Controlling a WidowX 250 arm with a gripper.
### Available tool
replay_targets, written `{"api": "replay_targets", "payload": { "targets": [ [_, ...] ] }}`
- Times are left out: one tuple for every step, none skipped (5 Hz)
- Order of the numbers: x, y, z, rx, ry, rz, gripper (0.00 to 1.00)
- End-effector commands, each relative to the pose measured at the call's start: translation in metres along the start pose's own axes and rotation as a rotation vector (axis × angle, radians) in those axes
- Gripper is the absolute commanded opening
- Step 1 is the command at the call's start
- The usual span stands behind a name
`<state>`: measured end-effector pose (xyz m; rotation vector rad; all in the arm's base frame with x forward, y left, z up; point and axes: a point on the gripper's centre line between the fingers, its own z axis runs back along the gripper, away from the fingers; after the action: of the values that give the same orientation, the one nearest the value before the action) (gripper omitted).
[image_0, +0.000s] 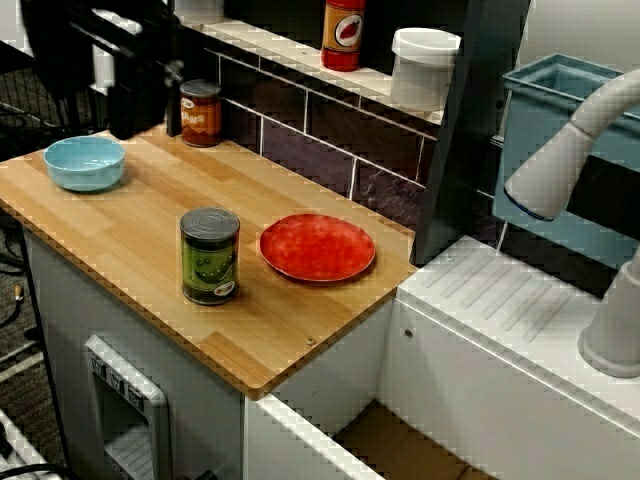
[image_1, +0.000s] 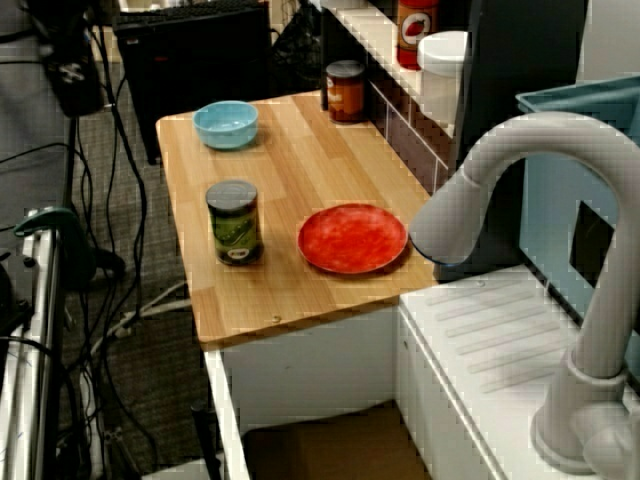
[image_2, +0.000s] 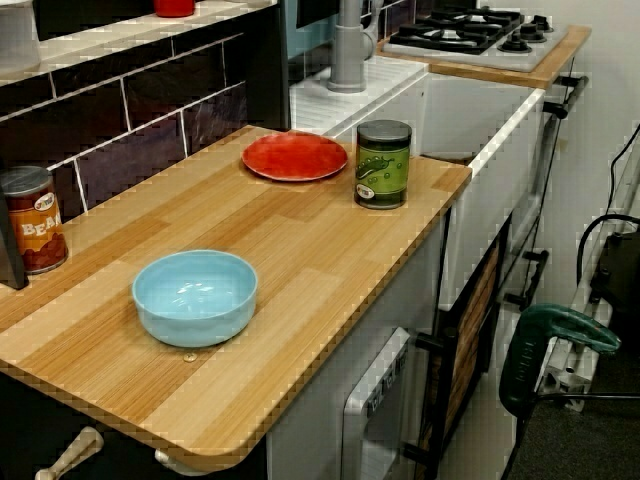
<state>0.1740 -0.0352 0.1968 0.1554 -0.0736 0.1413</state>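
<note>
The bean can (image_0: 201, 113) is seen standing unlifted on the worktop (image_0: 120, 240), well apart from the red plate (image_0: 317, 246), with the dark gripper (image_0: 145, 115) hung well away from it, seemingly not touching; whether it is open or closed cannot be told.

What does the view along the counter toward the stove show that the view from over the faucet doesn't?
Only the view along the counter shows the gas stove. Only the view from over the faucet shows the brown cardboard below the wooden counter. Both show the blue bowl, green can, red plate and bean can on it.
</note>
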Motion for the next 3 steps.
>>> {"api": "replay_targets", "payload": {
  "targets": [
    [0.02,-0.007,-0.02,-0.147,0.022,0.015,1.0],
    [0.024,-0.011,-0.027,-0.301,0.017,-0.001,1.0],
    [0.023,-0.013,-0.039,-0.295,-0.002,-0.032,1.0]
  ]
}}
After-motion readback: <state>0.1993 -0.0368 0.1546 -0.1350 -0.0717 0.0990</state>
